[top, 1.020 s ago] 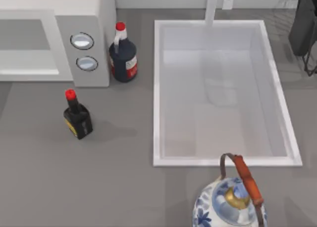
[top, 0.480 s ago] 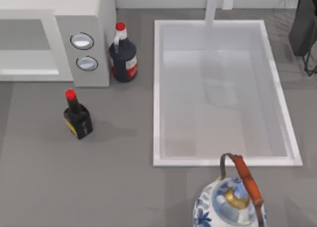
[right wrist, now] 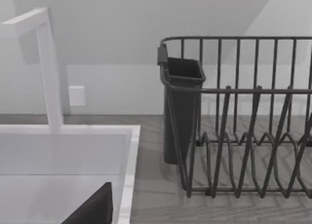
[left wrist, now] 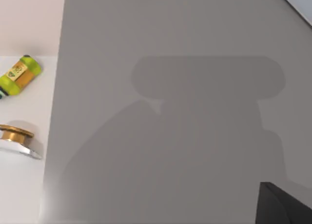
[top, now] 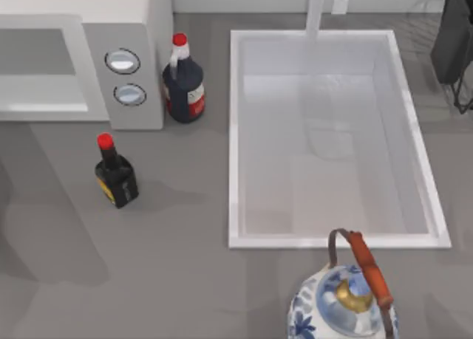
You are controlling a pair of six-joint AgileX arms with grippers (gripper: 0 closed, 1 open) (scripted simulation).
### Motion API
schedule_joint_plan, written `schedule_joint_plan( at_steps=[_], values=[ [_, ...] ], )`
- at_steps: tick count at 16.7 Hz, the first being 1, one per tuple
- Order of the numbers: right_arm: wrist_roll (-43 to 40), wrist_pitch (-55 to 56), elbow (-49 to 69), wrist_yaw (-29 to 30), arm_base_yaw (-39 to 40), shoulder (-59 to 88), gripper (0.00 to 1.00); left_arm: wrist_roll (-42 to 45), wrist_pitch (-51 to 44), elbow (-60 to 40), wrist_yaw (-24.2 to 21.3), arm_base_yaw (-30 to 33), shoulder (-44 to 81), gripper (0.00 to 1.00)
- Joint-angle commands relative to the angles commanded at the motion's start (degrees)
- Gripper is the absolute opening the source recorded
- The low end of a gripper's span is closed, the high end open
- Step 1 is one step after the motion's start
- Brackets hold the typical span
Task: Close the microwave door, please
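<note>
The microwave door sits at the table's far left.

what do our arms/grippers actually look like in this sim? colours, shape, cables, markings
The left gripper appears in the left wrist view as a matte black, angular corner with straight edges. The right gripper appears in the right wrist view as a matte black wedge with a straight slanted edge. No cables, markings or labels can be made out on either part.

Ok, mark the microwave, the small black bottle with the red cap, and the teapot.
microwave [top: 157, 58], top view, on its right side wall beside the dials.
small black bottle [top: 118, 182], top view, on its body.
teapot [top: 325, 309], top view, on its blue-and-white shoulder.
</note>
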State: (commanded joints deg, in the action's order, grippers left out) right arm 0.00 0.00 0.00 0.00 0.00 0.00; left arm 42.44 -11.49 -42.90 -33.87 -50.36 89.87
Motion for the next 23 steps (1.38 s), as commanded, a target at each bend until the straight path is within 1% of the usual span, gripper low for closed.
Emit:
schedule_joint_plan(
  at_steps=[3, 5, 7, 10, 12, 14, 17, 19, 21, 23],
  values=[
    [0.0, 0.0, 0.0, 0.0, 0.0, 0.0, 1.0, 0.0, -0.2, 0.0, -0.2, -0.4, 0.2, 0.0],
    [0.0, 0.0, 0.0, 0.0, 0.0, 0.0, 1.0, -0.9, 0.3, 0.9, 0.5, 0.6, -0.7, 0.0],
    [0.0, 0.0, 0.0, 0.0, 0.0, 0.0, 1.0, -4.1, 1.4, 4.1, 2.5, 3.9, -4.1, 0.0],
    [0.0, 0.0, 0.0, 0.0, 0.0, 0.0, 1.0, -11.1, 3.9, 10.8, 6.5, 11.7, -12.4, 0.0],
    [0.0, 0.0, 0.0, 0.0, 0.0, 0.0, 1.0, -15.0, 5.3, 14.6, 8.9, 15.6, -16.3, 0.0],
    [0.0, 0.0, 0.0, 0.0, 0.0, 0.0, 1.0, -16.4, 6.0, 16.1, 10.0, 17.1, -17.8, 0.0],
    [0.0, 0.0, 0.0, 0.0, 0.0, 0.0, 1.0, -16.4, 5.8, 16.0, 9.8, 16.9, -17.5, 0.0],
    [0.0, 0.0, 0.0, 0.0, 0.0, 0.0, 1.0, -17.2, 5.9, 16.2, 10.5, 17.8, -17.9, 0.0],
    [0.0, 0.0, 0.0, 0.0, 0.0, 0.0, 1.0, -20.0, 6.0, 17.1, 12.9, 20.9, -19.3, 0.0],
    [0.0, 0.0, 0.0, 0.0, 0.0, 0.0, 1.0, -24.0, 6.2, 18.4, 16.4, 26.5, -21.3, 0.0]
  ],
)
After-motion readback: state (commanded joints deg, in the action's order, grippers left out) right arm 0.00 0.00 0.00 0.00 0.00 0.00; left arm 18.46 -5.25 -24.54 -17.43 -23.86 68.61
